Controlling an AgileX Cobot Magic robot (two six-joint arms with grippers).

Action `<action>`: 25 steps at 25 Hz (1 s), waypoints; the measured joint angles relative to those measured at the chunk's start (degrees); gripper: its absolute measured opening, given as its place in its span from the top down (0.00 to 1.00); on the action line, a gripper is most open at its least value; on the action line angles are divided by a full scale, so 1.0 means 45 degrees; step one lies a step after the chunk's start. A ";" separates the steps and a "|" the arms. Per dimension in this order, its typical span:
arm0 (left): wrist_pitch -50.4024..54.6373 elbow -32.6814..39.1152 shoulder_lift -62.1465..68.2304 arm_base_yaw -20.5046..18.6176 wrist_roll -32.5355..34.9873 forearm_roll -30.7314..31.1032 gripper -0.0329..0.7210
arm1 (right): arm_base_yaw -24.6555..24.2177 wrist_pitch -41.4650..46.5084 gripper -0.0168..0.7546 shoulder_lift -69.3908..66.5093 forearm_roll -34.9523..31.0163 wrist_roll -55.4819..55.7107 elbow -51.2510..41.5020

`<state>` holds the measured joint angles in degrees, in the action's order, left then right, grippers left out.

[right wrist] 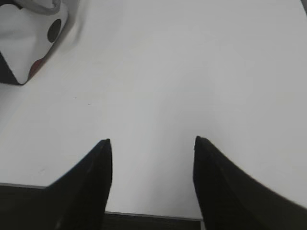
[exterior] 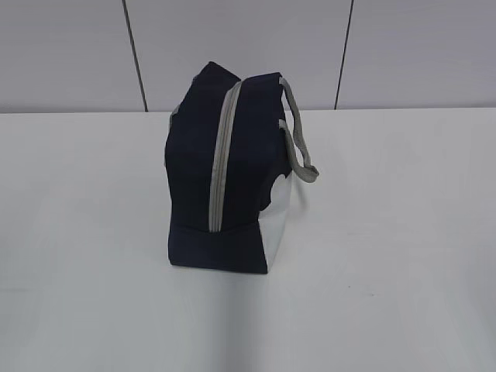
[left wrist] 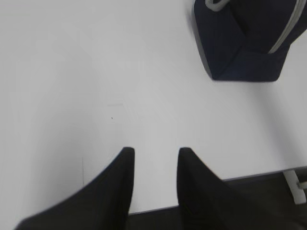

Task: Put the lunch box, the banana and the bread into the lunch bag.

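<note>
white table (exterior: 403, 294) all round, both arms low at its near edge. left gripper (left wrist: 154, 158) parted a little, holding nothing; right gripper (right wrist: 151, 148) partly open, empty too. further back the bag (exterior: 229, 174) stands mid-table, zip seemingly closed. looks soft and floppy, so take the grey handle (exterior: 298, 147). only the right wrist view shows its white dotted side; no food visible.

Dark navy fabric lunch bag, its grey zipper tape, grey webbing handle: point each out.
dark navy fabric lunch bag (exterior: 190, 178): exterior view, on the navy panel left of the zipper.
grey zipper tape (exterior: 221, 159): exterior view, midway along the strip.
grey webbing handle (exterior: 298, 147): exterior view, on the loop's right side.
</note>
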<state>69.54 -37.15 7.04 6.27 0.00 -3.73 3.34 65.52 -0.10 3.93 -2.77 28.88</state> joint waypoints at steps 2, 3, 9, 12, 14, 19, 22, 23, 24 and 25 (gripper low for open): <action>0.0017 0.0000 -0.0741 -0.0166 0.0000 0.0000 0.65 | -0.0373 0.0000 0.45 0.0108 0.0000 0.0000 0.0000; 0.0032 0.0000 -0.1029 -0.0199 0.0000 0.0000 0.65 | -0.0497 0.0000 0.45 0.0173 0.0000 0.0000 0.0000; 0.0200 0.0000 -0.1802 -0.0219 0.0000 -0.0015 0.65 | -0.0716 0.0000 0.45 0.0244 0.0024 0.0000 0.0000; 0.0242 0.0000 -0.1802 -0.0229 0.0000 -0.0003 0.65 | -0.0742 0.0000 0.45 0.0244 0.0024 0.0000 0.0000; 0.0242 0.0000 -0.1802 -0.0229 0.0000 -0.0003 0.65 | -0.0742 0.0000 0.45 0.0244 0.0024 0.0000 0.0000; 0.0242 0.0000 -0.1802 -0.0229 0.0000 -0.0003 0.65 | -0.0742 0.0000 0.45 0.0257 0.0024 -0.0024 0.0000; 0.0242 0.0000 -0.1802 -0.0229 0.0000 -0.0003 0.65 | -0.0742 0.0000 0.45 0.0257 0.0024 -0.0024 0.0000; 0.0242 0.0000 -0.1802 -0.0229 0.0000 -0.0003 0.65 | -0.0742 0.0000 0.45 0.0257 0.0024 -0.0024 0.0000; 0.0242 0.0000 -0.1802 -0.0229 0.0000 -0.0003 0.65 | -0.0742 0.0000 0.45 0.0257 0.0024 -0.0024 0.0000; 0.0242 0.0000 -0.1802 -0.0229 0.0000 -0.0003 0.65 | -0.0742 0.0000 0.45 0.0257 0.0024 -0.0024 0.0000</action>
<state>70.63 -37.15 -1.07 5.24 0.00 -3.74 0.00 65.52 1.05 4.04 -2.88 28.88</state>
